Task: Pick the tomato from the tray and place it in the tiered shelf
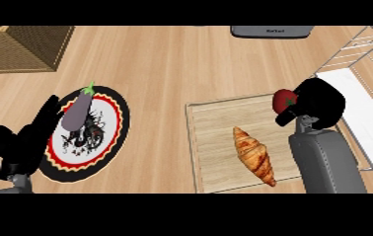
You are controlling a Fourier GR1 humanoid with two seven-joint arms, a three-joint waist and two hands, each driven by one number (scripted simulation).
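The red tomato (282, 99) shows at the right edge of the wooden tray (218, 131), half hidden by my right hand (317, 104), whose fingers curl round it. The tiered shelf (350, 82), a white wire rack, stands just to the right of that hand. My left hand (25, 141) rests at the view's left edge beside a patterned plate, fingers up and relaxed, holding nothing.
A croissant (255, 155) lies on the tray. A purple eggplant (76, 112) lies on the round plate (109, 131) at the left. A wicker basket (33, 47) stands at the back left, and a dark grey appliance (271, 31) at the back.
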